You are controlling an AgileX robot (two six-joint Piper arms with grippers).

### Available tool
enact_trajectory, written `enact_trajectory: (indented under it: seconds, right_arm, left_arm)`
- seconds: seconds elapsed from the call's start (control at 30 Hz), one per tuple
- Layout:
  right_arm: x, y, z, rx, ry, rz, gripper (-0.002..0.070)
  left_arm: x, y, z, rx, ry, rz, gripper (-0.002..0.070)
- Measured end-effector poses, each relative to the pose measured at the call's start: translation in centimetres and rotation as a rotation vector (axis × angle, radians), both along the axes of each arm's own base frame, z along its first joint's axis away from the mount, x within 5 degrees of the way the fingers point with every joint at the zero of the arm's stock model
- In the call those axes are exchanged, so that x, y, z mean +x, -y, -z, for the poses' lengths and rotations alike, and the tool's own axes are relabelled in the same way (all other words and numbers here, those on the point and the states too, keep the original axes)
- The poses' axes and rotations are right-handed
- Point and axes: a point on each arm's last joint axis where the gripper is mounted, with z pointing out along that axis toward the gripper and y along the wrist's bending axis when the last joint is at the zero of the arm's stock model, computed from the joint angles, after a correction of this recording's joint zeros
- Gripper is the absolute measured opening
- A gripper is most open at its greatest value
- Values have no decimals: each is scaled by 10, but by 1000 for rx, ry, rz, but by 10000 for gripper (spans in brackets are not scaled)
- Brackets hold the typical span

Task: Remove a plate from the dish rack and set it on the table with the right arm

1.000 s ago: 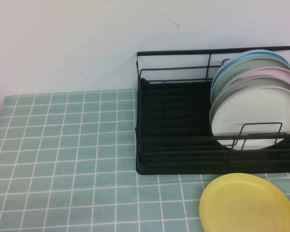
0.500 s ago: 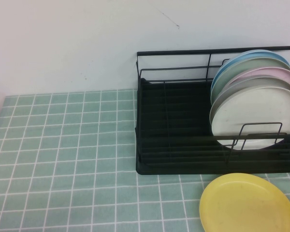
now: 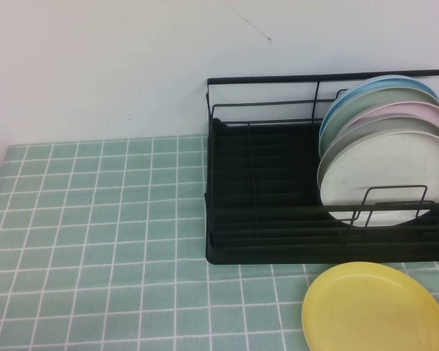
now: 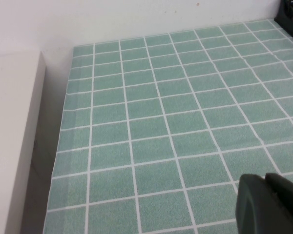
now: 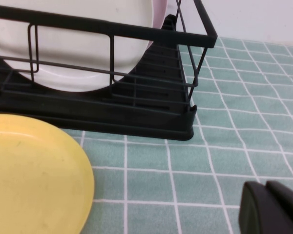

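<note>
The black wire dish rack (image 3: 278,212) stands at the back right of the mint-green grid table (image 3: 95,219). Several plates stand upright at its right end; the front one is the off-white plate (image 3: 388,179). It also shows in the right wrist view (image 5: 73,53) behind the rack's wires (image 5: 136,105). My right gripper (image 5: 271,209) is shut and empty, low over the table, in front of the rack's right end. My left gripper (image 4: 269,204) is shut and empty over bare cloth at the table's left. Neither gripper shows in the high view.
A yellow plate (image 3: 377,307) lies flat on the table in front of the rack, and it shows in the right wrist view (image 5: 34,175). Blue, green, pink and grey plates (image 3: 384,110) stand behind the off-white one. A white wall is behind. The table's left edge (image 4: 58,146) drops off.
</note>
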Motion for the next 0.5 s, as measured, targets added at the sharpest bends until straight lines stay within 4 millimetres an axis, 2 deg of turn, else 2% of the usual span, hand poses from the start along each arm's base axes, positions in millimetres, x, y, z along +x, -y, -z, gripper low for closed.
enact_trajectory:
  seconds: [0.2,0.5]
  right_arm:
    - [1,0,-1,2,25,2,-1]
    - [3,-4,-9,174,128,7,-1]
  left_arm:
    - [0,0,0,0,0,0,-3]
    - [0,0,0,0,0,0,-3]
